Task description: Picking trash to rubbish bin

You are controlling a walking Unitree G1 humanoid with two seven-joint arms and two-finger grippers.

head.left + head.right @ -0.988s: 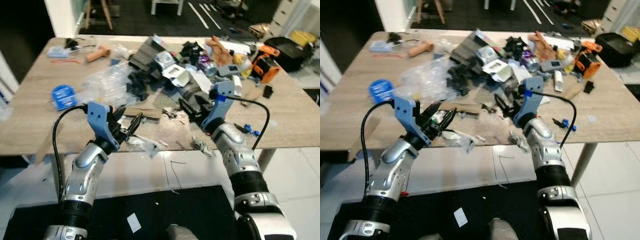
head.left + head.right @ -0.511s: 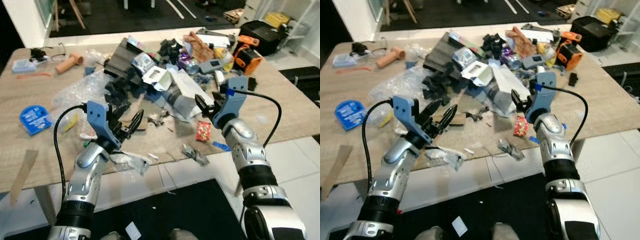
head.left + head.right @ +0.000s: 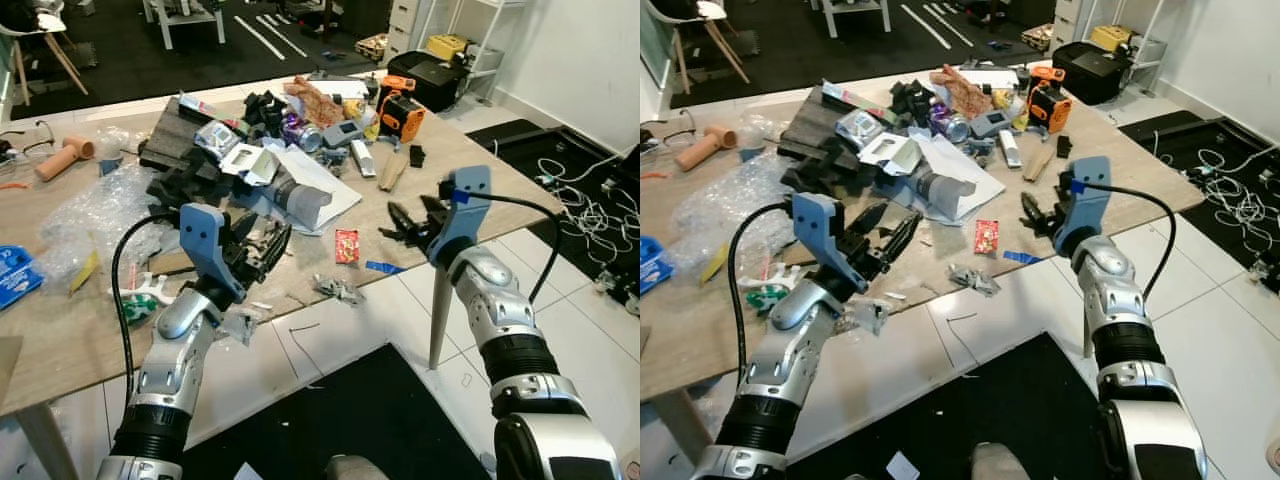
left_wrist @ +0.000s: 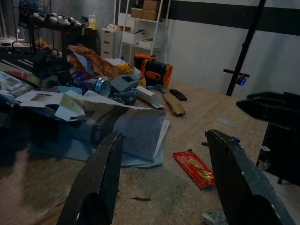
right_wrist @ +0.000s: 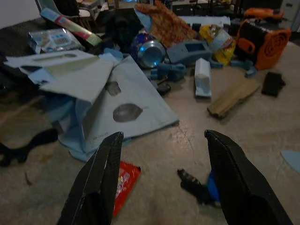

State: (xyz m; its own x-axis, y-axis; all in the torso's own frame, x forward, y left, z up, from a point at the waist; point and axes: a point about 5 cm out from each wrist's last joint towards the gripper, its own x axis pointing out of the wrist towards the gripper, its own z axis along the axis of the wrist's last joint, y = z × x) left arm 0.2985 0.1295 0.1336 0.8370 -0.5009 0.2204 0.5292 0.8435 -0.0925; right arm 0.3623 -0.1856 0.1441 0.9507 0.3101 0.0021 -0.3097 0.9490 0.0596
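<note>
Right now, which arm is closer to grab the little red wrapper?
Right, probably. The right gripper hangs open beside the red wrapper, nearer than the left gripper, which is also open.

Left gripper (image 4: 161,180) hovering w/ fingers spread over the table (image 4: 197,117), framing a red wrapper (image 4: 194,168); newspaper (image 4: 119,129) lying beyond.

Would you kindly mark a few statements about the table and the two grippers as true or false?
1. The left gripper is open. True.
2. The right gripper grips the red wrapper. False: it is open, and the wrapper lies loose on the table.
3. An orange and black tool sits at the table's far side. True.
4. The drink can stands upright. False: it lies on its side.
</note>
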